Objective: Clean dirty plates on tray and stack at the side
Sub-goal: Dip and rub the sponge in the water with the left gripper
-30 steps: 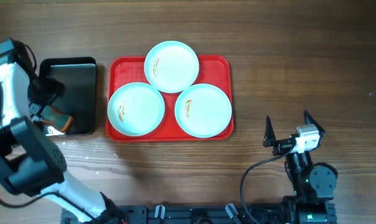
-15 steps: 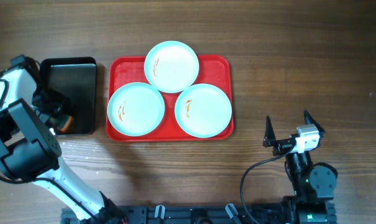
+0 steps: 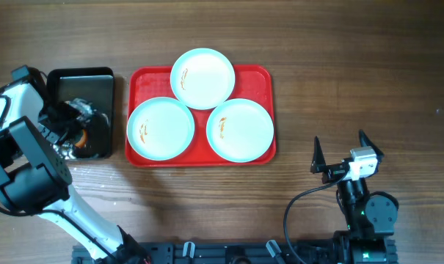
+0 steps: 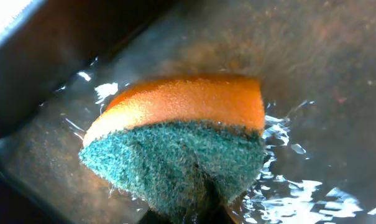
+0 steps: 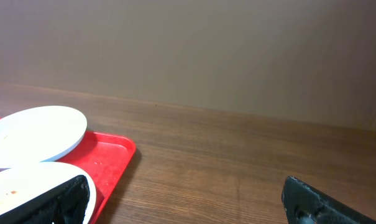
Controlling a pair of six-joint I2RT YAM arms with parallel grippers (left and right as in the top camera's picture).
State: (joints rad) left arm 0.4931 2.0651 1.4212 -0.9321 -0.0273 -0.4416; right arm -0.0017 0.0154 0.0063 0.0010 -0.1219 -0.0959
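Landmark: large flat red plastic rectangular tray (image 3: 264, 76) on the brown wooden counter (image 3: 354, 66).
Task items: three round shallow mint-white plates with pale blue rims, all lying on the red tray. One sits at its far edge (image 3: 202, 78), two at its near edge (image 3: 161, 129) (image 3: 241, 130). Each carries a brown smear. None is stacked beside the tray yet.
Left claw (image 3: 69, 126): down inside the smaller, deeper black metal tray (image 3: 78, 78) just left of the red tray. It is closed on an orange foam sponge with a green scouring face (image 4: 188, 124), which is pinched into a crease.
Right claw (image 3: 339, 139): near-right of the red tray, well apart from it, spread wide and holding nothing.
Step (judged): wetting the sponge in shallow water (image 4: 287, 186).
Risk, drip: a soaked sponge sheds water across the counter in transit.
Risk, slip: the pinch sits near the sponge edge, so scrubbing force may pull it free.
Risk, plate shift: the plates lie close together and unrestrained, so wiping pressure may push one over the tray rim.
Risk, snag: a shallow exit may catch the black tray wall.
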